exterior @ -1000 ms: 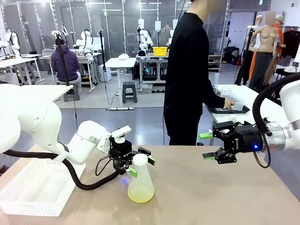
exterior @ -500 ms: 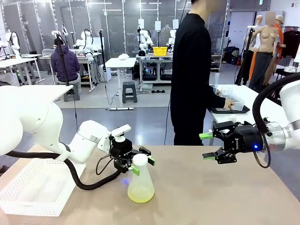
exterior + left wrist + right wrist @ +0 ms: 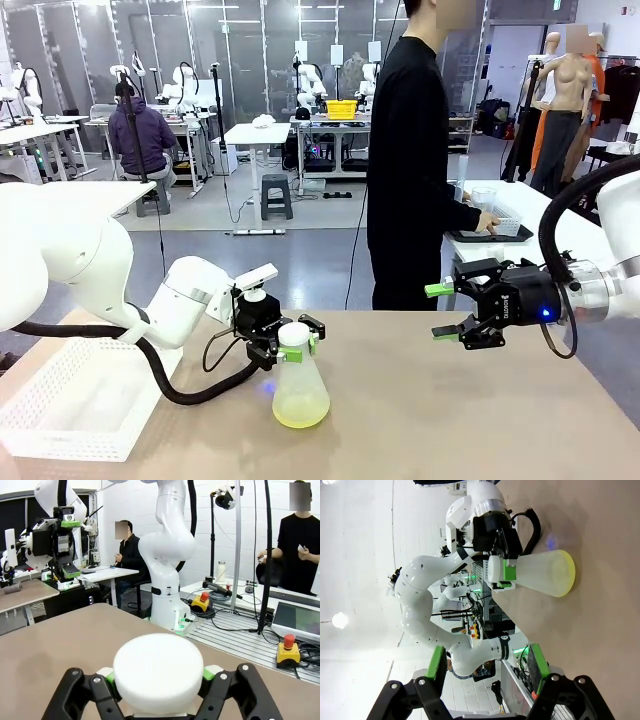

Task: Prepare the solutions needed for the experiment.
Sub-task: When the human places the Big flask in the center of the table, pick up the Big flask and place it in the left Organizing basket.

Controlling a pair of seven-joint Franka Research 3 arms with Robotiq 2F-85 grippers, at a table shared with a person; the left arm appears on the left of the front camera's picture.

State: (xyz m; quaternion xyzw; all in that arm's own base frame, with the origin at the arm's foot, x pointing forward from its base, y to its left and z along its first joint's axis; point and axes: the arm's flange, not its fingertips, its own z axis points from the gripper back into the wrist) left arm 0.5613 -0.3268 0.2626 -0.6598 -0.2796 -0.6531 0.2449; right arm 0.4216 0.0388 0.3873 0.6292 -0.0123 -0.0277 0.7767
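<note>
Since the earlier frame, the left gripper point(image 3: 292, 346) had closed its green pads onto the neck of the conical flask point(image 3: 300, 390), which stood near the middle of the table point(image 3: 480, 420) toward its near edge, the solutions point(image 3: 300, 412) lying shallow in its base. The right gripper point(image 3: 440, 311) hung wide open, empty, above the far edge. From the left wrist, the pads pinched just under the white cap point(image 3: 158, 672). From the right wrist, the flask sat upright; I'd lift it straight and keep it level.
</note>
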